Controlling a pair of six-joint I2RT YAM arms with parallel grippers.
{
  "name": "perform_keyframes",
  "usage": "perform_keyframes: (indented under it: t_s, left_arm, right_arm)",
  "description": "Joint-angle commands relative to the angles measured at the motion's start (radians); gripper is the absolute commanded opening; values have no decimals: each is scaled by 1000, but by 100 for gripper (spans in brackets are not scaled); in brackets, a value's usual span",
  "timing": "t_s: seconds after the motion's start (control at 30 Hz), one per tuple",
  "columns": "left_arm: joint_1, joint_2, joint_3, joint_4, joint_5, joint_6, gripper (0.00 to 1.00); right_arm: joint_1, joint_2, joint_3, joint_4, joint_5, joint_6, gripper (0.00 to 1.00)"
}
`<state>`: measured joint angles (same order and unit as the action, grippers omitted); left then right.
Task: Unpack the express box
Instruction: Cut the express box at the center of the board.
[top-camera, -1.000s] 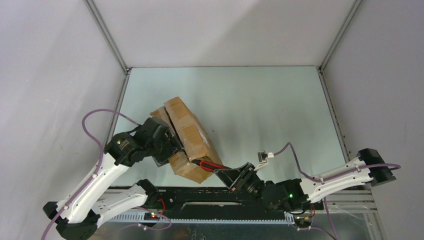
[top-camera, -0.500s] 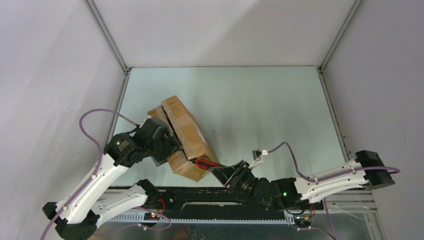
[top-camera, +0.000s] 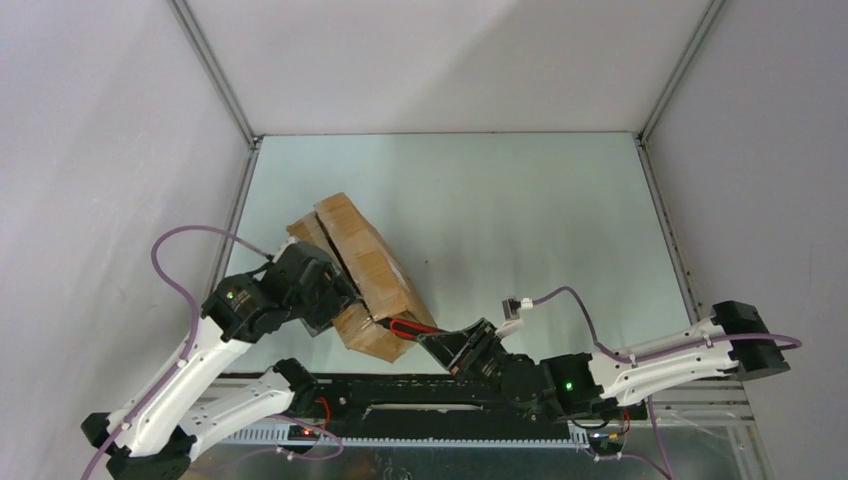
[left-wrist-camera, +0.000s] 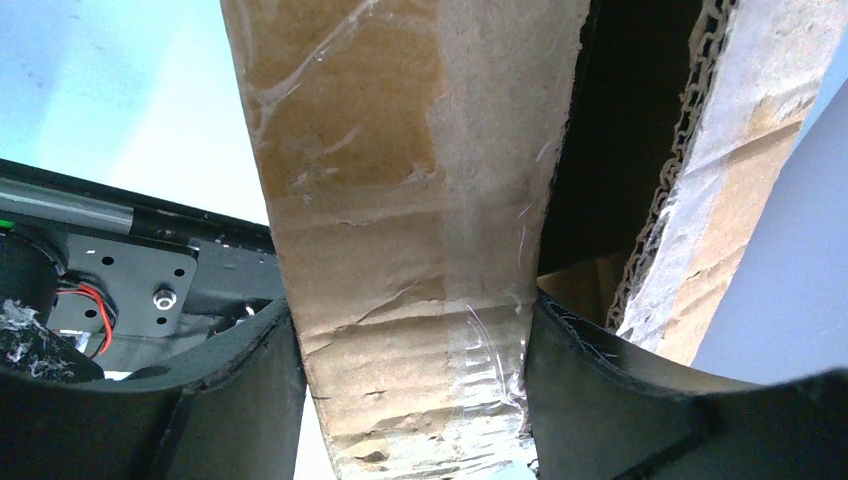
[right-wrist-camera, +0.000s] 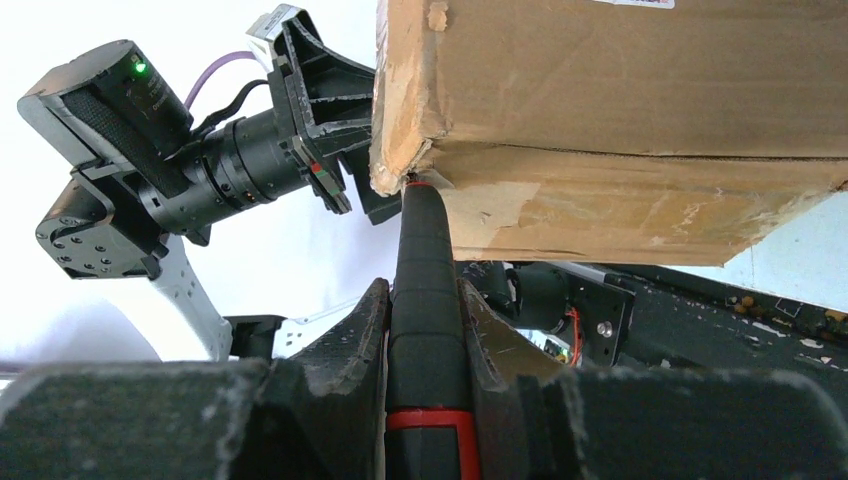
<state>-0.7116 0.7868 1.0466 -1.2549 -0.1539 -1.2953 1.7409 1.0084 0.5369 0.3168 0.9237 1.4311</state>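
Since a second ago the whole cluster has drifted a little to the left: the left arm (top-camera: 190, 370) has swung out that way and taken the carton with it, and the right arm has stretched lower and further left to follow. On the left, the left end effector (top-camera: 336, 300) is clamped on the express box (top-camera: 365, 265), its black fingers (left-wrist-camera: 240, 400) pressed against both sides of a taped, scuffed cardboard panel, with a dark gap and a ragged corrugated edge showing just to the right of that panel. The express box sits over the left half of the table (top-camera: 520, 200), angled so its long side runs from far-left to near-right, the seam between its top flaps facing up and its near end close to the arms' bases. Whether its underside rests on the table I cannot tell. Just right of that near end is the utility knife (right-wrist-camera: 424, 250), black-handled with red trim, whose tip touches the lower corner of the box where a worn edge meets the side. Further right, the right end effector (top-camera: 447, 346) is closed tight around the knife's body, a finger on each flank.
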Motion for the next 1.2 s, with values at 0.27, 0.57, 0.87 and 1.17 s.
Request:
perform_keyframes:
  t_s: [0.27, 0.57, 0.87, 1.17]
  left_arm:
    - [-10, -36, -16, 152, 66, -77, 55]
    - [-11, -38, -21, 140, 75, -74, 55]
    - [-11, -46, -56, 133, 88, -80, 53]
    - [-11, -47, -66, 140, 89, -83, 53]
  right_arm:
    - [-15, 35, 18, -118, 35, -91, 0]
    - [-44, 13, -14, -81, 26, -161, 0]
    - [-68, -40, -45, -113, 49, -178, 0]
    - [-85, -56, -61, -78, 27, -227, 0]
